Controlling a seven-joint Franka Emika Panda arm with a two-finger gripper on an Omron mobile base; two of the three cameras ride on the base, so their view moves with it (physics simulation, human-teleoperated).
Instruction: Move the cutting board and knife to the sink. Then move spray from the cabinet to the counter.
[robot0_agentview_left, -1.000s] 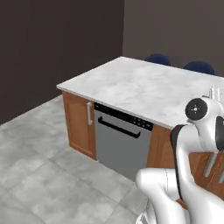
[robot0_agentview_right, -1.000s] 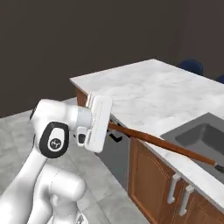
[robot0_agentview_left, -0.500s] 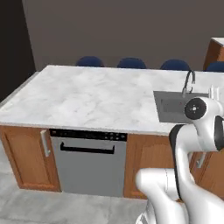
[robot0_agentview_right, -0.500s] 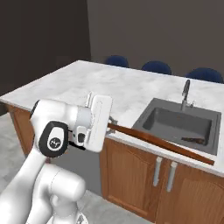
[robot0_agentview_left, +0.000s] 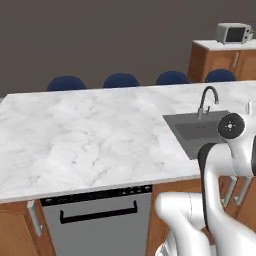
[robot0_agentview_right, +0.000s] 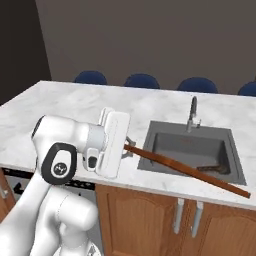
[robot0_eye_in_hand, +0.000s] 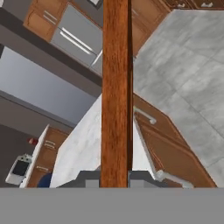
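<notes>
While the gripper (robot0_agentview_right: 126, 148) is clamped on one short end of the cutting board (robot0_agentview_right: 190, 170), the board juts out edge-on, a long thin brown slab pointing away from the hand toward the sink (robot0_agentview_right: 192, 150). Its long axis runs from the gripper, near the front edge of the counter (robot0_agentview_left: 85, 140), diagonally over the basin's front rim — the far end hangs out past the counter edge, above the wooden base units. So the sink lies just beyond and beside the held board, on the faucet (robot0_agentview_right: 192, 113) side. A dark shape low in the basin (robot0_agentview_right: 212, 169) may be the knife; I cannot tell. Lowering the board likely means swinging its far end inward.
</notes>
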